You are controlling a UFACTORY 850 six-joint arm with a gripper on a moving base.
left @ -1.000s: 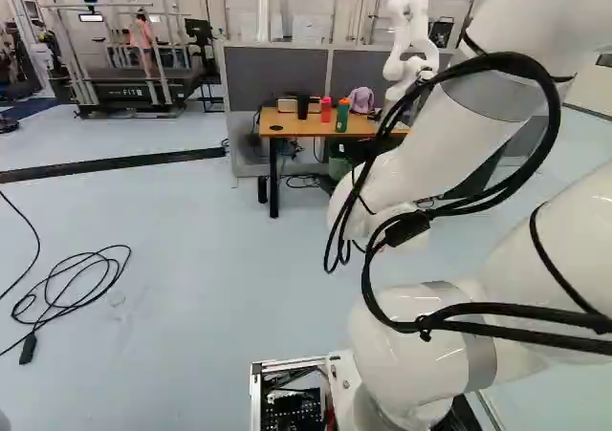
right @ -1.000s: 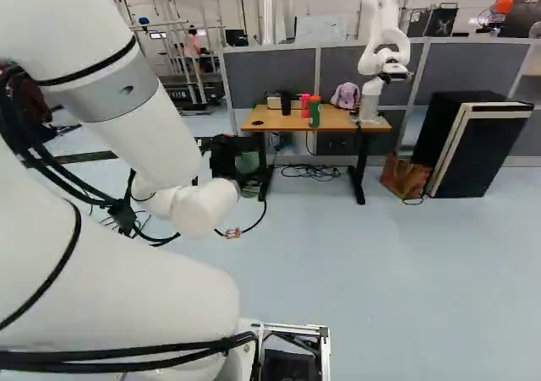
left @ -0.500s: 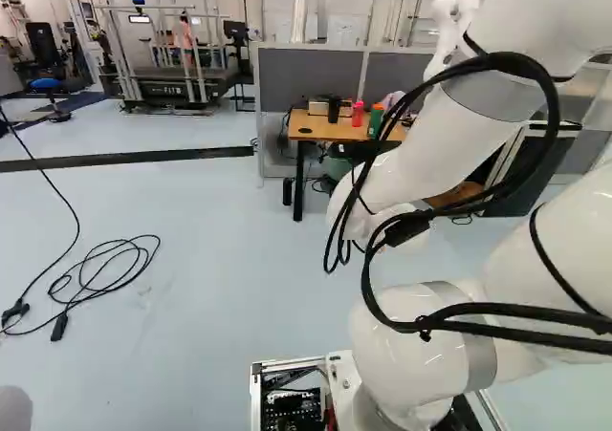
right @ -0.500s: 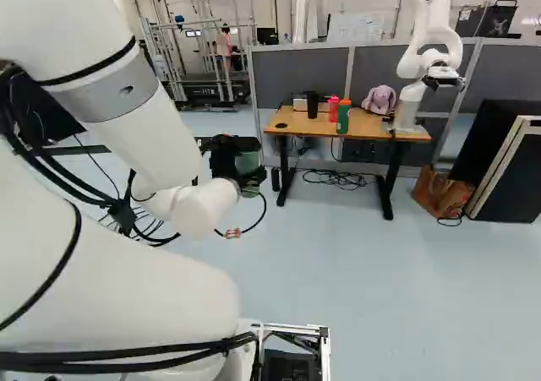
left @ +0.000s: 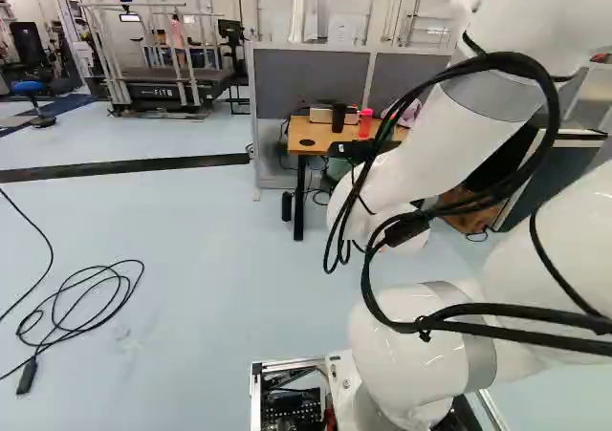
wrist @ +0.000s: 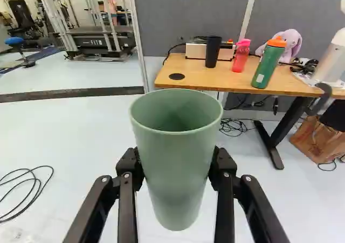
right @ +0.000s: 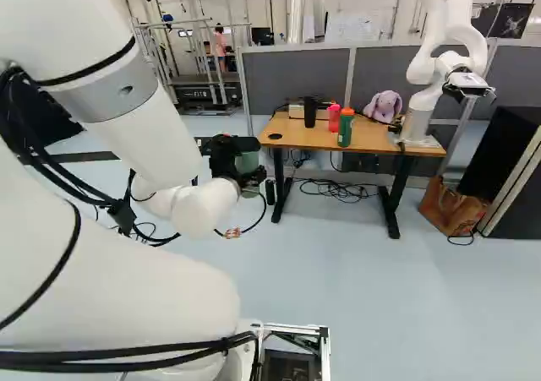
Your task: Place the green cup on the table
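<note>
The gripper [right: 239, 163] had its two fingers clamped on one green cup [wrist: 177, 173], held in the air short of one table [wrist: 188, 83]. That bore one black tumbler [wrist: 213, 52], two bottles, pink [wrist: 241, 56] and green [wrist: 267, 65], one plush toy [right: 385, 106] and another robot [right: 433, 77].

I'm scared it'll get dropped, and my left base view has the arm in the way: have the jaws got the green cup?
Observer: Yes. In the wrist view the jaws touch the green cup from both sides.
Operator: What's on the end of the table that I can't see?
Observer: The right base view shows the foot of another robot standing there.
Operator: Is the cup over it?
Observer: No, the wrist view shows the cup against floor.
</note>
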